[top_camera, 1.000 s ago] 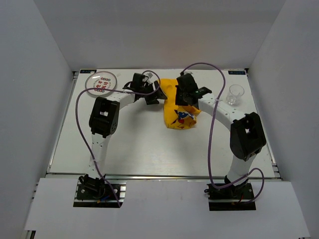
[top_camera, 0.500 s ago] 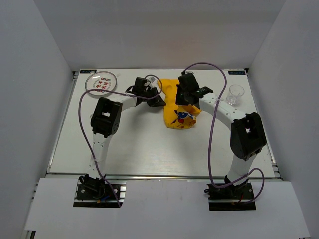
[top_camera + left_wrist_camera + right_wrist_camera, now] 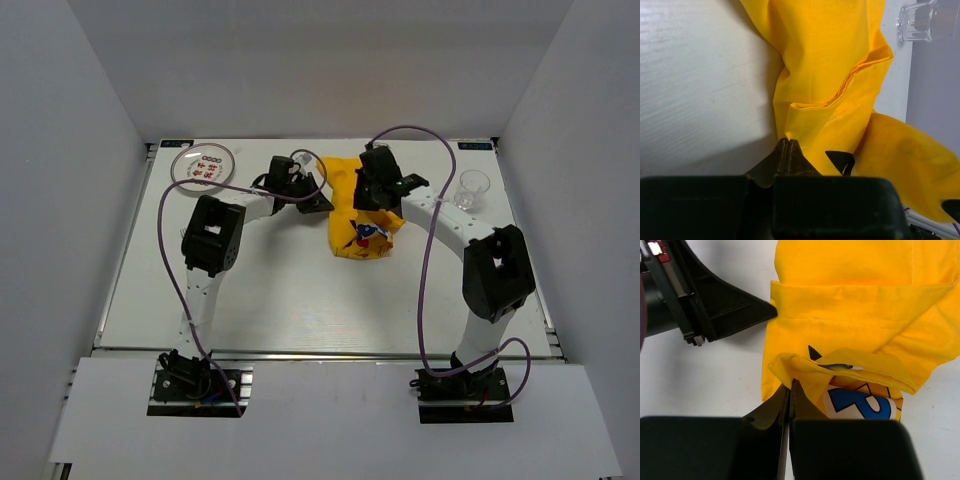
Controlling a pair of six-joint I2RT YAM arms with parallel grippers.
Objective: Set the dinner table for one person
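Pinching placemat [image 3: 850, 300] near blue "P" [image 3: 860, 402]: right claw [image 3: 790, 386]

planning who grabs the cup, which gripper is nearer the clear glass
Right. The right gripper is over the yellow placemat, left of the glass; the left gripper is at the placemat's left edge.

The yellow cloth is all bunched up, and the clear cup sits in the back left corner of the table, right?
Not quite. The clear cup sits in the back right corner of the table. The back left corner holds the plate instead. The top external view shows this. The yellow cloth is bunched up, as you said.
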